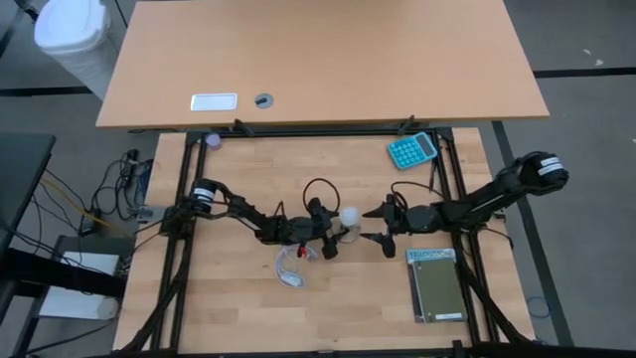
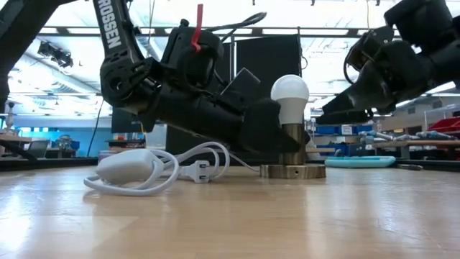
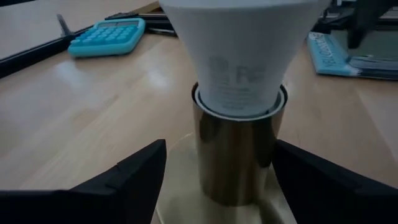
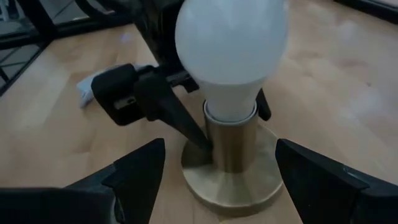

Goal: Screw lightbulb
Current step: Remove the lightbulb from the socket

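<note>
Lightbulb (image 4: 231,46) smooth, white, pear-shaped

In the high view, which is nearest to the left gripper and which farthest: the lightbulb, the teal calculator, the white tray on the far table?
From the left gripper:
1. Lightbulb, right beside it at the table's middle.
2. Teal calculator, far right corner.
3. White tray, on the far table, left.

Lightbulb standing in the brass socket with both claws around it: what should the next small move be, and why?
Probably close the left claw on the socket to steady it. The lightbulb already stands upright in the socket, the left fingers straddle the brass barrel with gaps showing, and the right claw sits open beside the bulb, not yet touching it.
</note>
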### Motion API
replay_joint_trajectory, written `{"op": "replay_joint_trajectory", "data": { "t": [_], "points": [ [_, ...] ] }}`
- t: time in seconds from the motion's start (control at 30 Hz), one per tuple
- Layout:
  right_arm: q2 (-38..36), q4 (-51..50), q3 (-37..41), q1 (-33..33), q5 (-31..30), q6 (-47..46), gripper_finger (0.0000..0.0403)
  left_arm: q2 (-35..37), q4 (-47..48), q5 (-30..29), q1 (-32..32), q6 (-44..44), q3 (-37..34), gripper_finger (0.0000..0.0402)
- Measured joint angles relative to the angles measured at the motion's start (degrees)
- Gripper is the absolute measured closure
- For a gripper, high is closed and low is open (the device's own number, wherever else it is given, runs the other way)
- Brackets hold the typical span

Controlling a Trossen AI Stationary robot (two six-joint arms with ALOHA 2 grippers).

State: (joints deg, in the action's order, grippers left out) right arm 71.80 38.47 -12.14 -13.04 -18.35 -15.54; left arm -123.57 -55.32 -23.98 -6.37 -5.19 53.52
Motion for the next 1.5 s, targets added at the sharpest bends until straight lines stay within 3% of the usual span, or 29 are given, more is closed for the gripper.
{"op": "replay_joint_trajectory", "data": {
  "t": [0.5, 0.73, 0.87, 1.03, 1.23, 1.5],
  "points": [
    [15.5, 19.5, 0.0, -1.5, -3.6, -3.3, 0.0095, 0.0, 0.9, 1.2, 0.0, -2.7, 0.0, 0.0108],
    [19.7, 26.7, 0.0, -2.2, -10.7, -2.4, 0.0095, 0.0, 1.1, 1.1, 0.7, -2.6, 0.0, 0.0108],
    [20.9, 27.1, -0.9, -2.5, -13.0, -4.3, 0.0095, 0.0, 1.1, 0.9, 1.1, -2.8, 0.0, 0.0108],
    [23.6, 25.9, -4.9, -5.5, -22.8, -4.8, 0.0095, 0.0, 1.2, -1.0, 1.1, -2.9, -0.1, 0.0108],
    [29.0, 25.1, -9.5, -7.4, -30.0, -3.4, 0.0095, 0.0, 1.3, -1.8, 1.1, -2.4, -0.1, 0.0108],
    [31.2, 26.7, -10.2, -7.6, -31.6, -3.9, 0.0095, 0.1, 2.6, 0.4, 1.1, 0.6, -0.1, 0.0108]
  ]
}}
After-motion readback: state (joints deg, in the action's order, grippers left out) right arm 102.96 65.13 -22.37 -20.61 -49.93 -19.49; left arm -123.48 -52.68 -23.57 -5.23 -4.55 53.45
